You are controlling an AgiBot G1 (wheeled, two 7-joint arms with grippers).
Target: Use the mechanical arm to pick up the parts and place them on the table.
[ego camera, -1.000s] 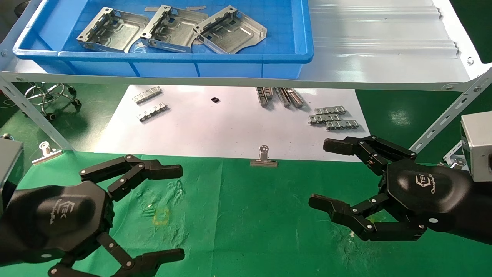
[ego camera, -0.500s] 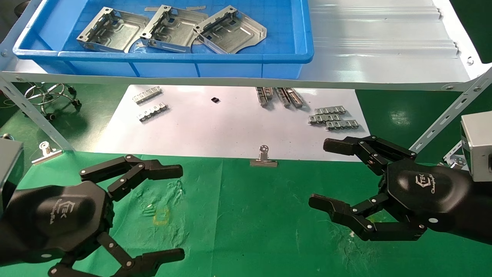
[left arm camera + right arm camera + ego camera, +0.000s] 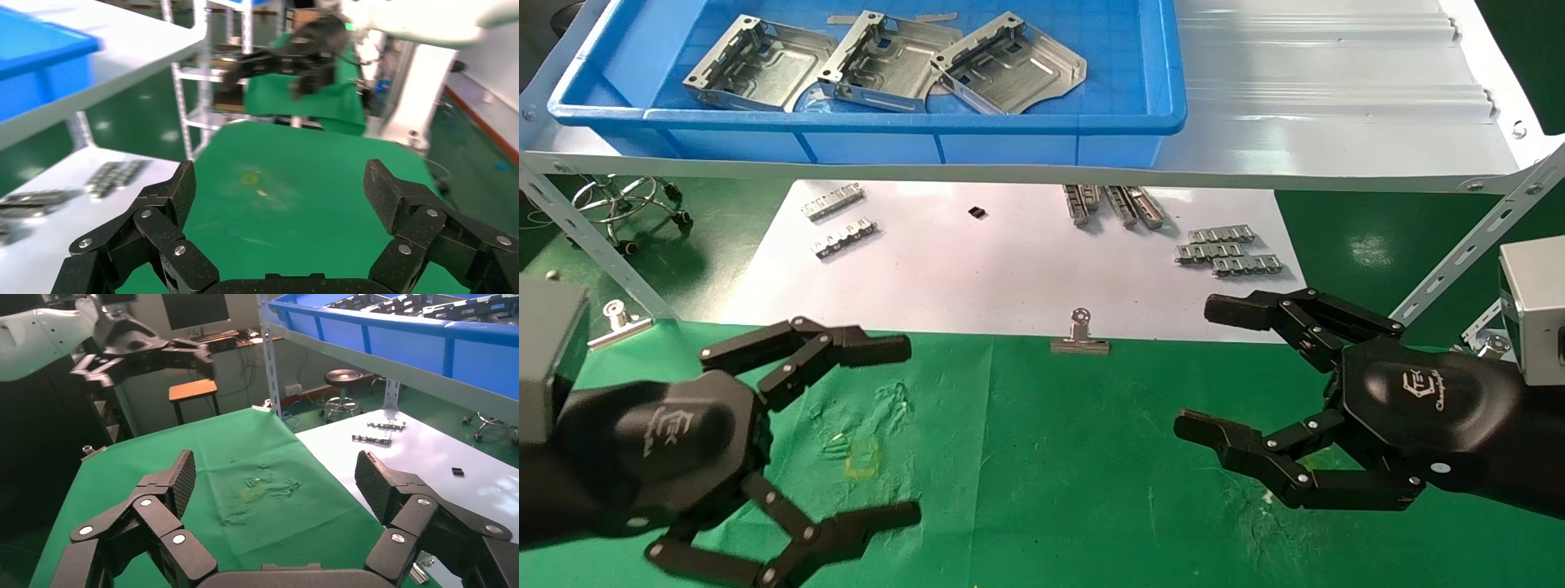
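Both hands are being held spread and empty over the table (image 3: pixel 1042 457): left gripper (image 3: pixel 910 433) at eight o'clock, right gripper (image 3: pixel 1201 367) at four o'clock.

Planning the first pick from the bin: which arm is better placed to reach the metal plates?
Probably left. The parts lie across the middle of the blue bin, closer to the open left gripper. The open right gripper hovers farther right over the table.

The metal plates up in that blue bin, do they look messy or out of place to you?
A little. Three parts lie loose in the blue bin, tilted and overlapping, not stacked. The green table is wrinkled near a yellow mark. Both the left gripper and right gripper hover open, holding nothing.
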